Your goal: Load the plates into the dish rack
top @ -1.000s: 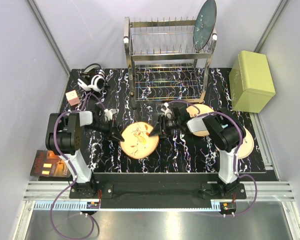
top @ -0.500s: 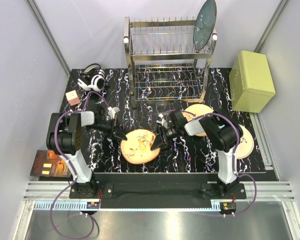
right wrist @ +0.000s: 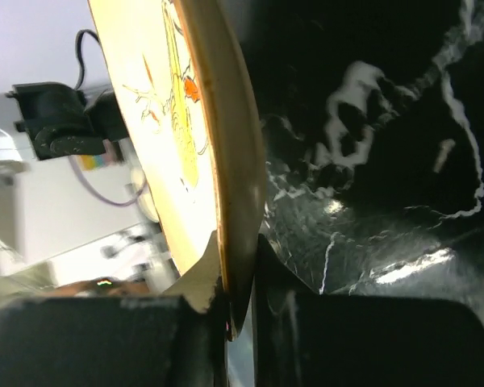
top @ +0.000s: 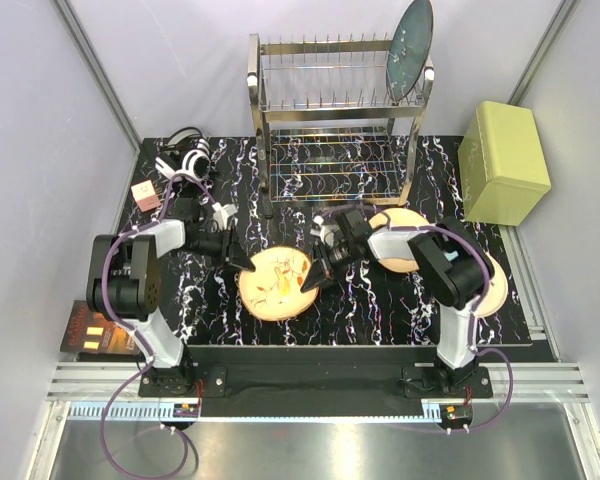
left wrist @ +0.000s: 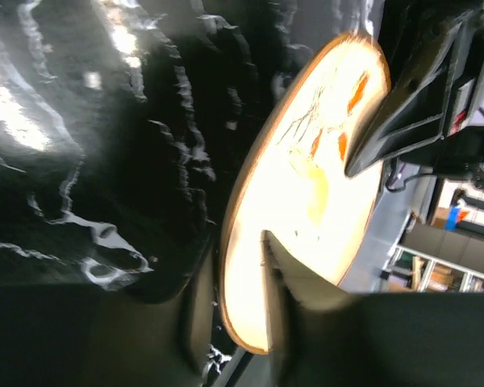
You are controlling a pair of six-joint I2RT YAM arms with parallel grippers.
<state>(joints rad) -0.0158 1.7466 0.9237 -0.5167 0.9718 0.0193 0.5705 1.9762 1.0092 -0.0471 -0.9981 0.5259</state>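
1 of 4 racked: teal plate (top: 410,48) standing in dish rack (top: 330,100) top tier | orange plate (top: 277,283) over counter (top: 380,310), right jaws clamping its rim, left jaws straddling it, grip unclear | peach plate (top: 405,218), cream plate (top: 497,285) waiting on counter.

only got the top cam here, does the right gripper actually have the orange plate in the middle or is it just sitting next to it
Observer: It has it. On the right wrist camera the right gripper is shut on the orange plate, with the rim pinched between its jaws.
Operator: and the left one
Observer: The left wrist camera shows the left gripper straddling the opposite rim, one jaw over the face and one behind. I cannot tell whether it presses.
Operator: plate lying flat?
Observer: No. Both wrist views show it tilted at a clear angle to the black marbled table.
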